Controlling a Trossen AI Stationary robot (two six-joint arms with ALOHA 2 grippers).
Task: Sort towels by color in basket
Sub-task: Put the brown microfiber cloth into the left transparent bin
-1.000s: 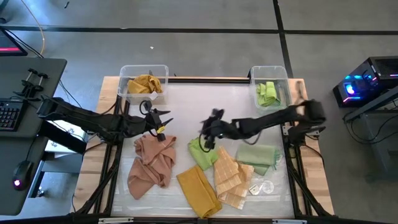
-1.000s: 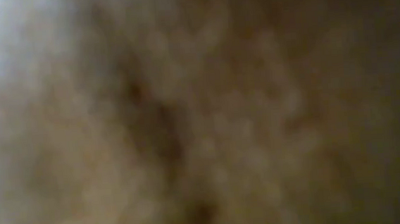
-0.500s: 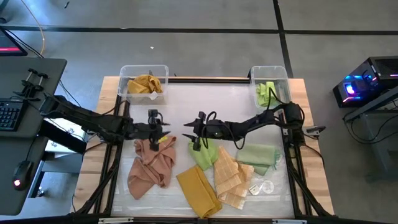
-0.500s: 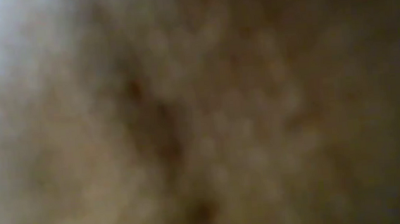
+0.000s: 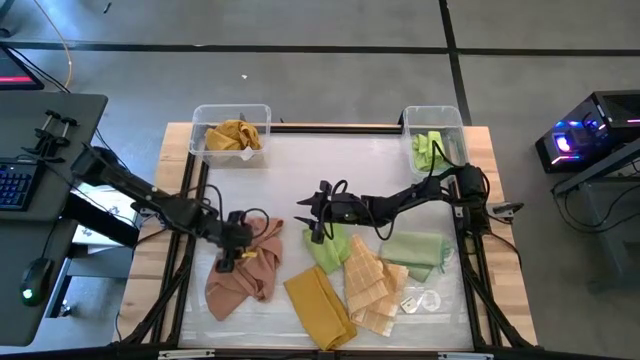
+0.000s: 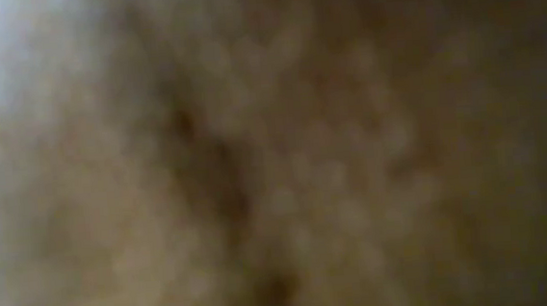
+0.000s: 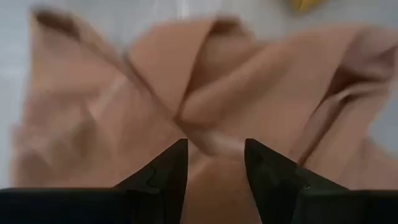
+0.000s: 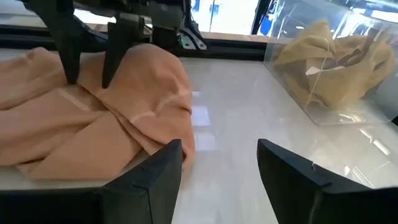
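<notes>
A salmon pink towel (image 5: 245,278) lies crumpled on the table's near left part. My left gripper (image 5: 235,257) points down over its far half, open, fingertips (image 7: 179,149) either side of a raised fold (image 7: 211,134). My right gripper (image 5: 313,228) is open and low over bare table (image 8: 217,134), at the far edge of a light green towel (image 5: 325,250). A mustard towel (image 5: 320,305), a pale orange checked towel (image 5: 368,285) and a sage green towel (image 5: 415,250) lie flat, near right. My left gripper comes at the pink towel from above, pointing down, its open fingers (image 8: 69,74) straddling a raised fold in the towel's far half. I cannot tell whether the tips touch the cloth. The towel lies slack on the table.
Two clear bins stand at the far edge: the left one (image 5: 198,125) holds a mustard towel (image 5: 232,135), the right one (image 5: 456,125) a light green towel (image 5: 430,150). Clear plastic (image 5: 420,300) lies near the checked towel. Blurred tan cloth fills the low view.
My left gripper has moved toward the near edge and down, from beyond the pink towel onto its far half, staying open. My right gripper first shifted a little toward the table's left and lower, then held still. The towels have kept their places.
</notes>
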